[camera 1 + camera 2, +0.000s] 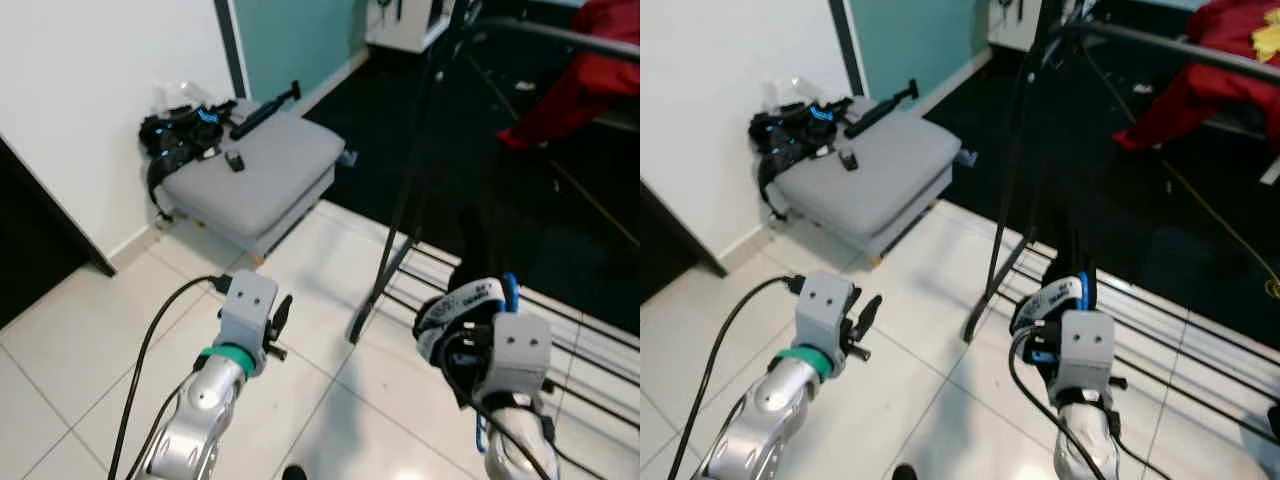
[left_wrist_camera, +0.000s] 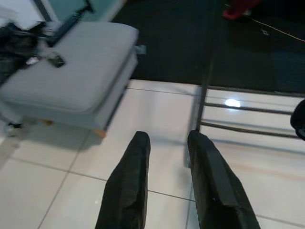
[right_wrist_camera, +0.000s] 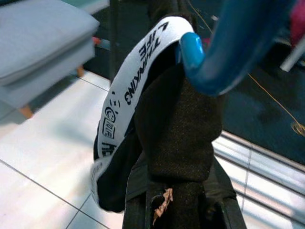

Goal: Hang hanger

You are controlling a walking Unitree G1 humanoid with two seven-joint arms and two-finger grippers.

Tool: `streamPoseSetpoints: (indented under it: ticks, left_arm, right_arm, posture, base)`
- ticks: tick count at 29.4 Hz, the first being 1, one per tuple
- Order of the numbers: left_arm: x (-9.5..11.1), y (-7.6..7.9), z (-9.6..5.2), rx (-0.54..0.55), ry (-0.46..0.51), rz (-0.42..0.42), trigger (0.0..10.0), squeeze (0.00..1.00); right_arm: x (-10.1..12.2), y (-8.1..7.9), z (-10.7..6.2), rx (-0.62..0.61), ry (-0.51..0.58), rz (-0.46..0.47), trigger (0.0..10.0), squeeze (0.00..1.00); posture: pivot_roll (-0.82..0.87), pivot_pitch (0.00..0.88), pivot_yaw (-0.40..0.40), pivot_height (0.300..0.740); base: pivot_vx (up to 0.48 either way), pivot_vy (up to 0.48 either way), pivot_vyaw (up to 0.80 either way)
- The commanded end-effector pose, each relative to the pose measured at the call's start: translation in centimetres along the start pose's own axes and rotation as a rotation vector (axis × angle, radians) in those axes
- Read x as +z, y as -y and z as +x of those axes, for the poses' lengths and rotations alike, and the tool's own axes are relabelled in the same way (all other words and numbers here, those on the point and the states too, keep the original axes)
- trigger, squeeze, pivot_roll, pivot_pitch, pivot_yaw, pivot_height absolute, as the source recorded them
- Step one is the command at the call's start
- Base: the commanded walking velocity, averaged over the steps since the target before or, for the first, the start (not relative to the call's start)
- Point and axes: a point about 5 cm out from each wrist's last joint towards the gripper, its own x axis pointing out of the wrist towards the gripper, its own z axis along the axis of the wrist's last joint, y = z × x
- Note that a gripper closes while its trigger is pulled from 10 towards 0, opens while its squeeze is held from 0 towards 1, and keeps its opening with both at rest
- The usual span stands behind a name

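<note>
I carry the blue hanger (image 3: 224, 52), draped with dark clothing (image 3: 176, 119), toward the rack rail (image 1: 1170, 45).
My right gripper (image 3: 178, 202) has its fingers clamped on the garment below the hook, keeping it free; the left gripper (image 2: 167, 162) is slightly parted, empty.

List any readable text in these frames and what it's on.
"THINKING LIFE", as best it reads: black letters on the white waistband of the dark garment on the blue hanger, at the right gripper.
Smaller marks lower on the waistband: too blurred to read.
Nothing else readable.
</note>
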Motion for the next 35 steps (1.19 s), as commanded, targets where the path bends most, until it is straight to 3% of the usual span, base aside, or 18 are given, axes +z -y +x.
streamPoseSetpoints:
  ticks: [1, 6, 26, 35]
  left_arm:
    - [-0.3, 0.2, 0.0, -0.001, -0.003, 0.003, 10.0, 0.0]
    - [0.2, 0.1, 0.7, 0.03, 0.03, -0.002, 10.0, 0.0]
    - [0.5, 0.7, 1.4, 0.028, 0.064, -0.015, 10.0, 0.0]
    - [0.3, 0.7, 1.6, 0.013, 0.009, -0.071, 10.0, 0.0]
  right_arm:
    - [-0.4, 0.0, -0.2, 0.004, -0.003, -0.016, 10.0, 0.0]
    - [0.6, -1.1, 0.7, 0.041, 0.043, -0.015, 10.0, 0.0]
    - [0.2, -1.2, 0.8, 0.037, 0.042, -0.022, 10.0, 0.0]
    - [0.1, -1.4, 0.9, 0.037, 0.034, 0.006, 10.0, 0.0]
  posture:
    - [-0.33, 0.146, 0.111, 0.74]
    - [-0.35, 0.108, 0.088, 0.74]
    - [-0.36, 0.107, 0.088, 0.74]
    - [-0.35, 0.112, 0.094, 0.74]
  base:
    - [-0.345, 0.0, 0.0]
    - [-0.388, 0.0, 0.0]
    - [-0.356, 0.0, 0.0]
    - [0.0, 0.0, -0.76]
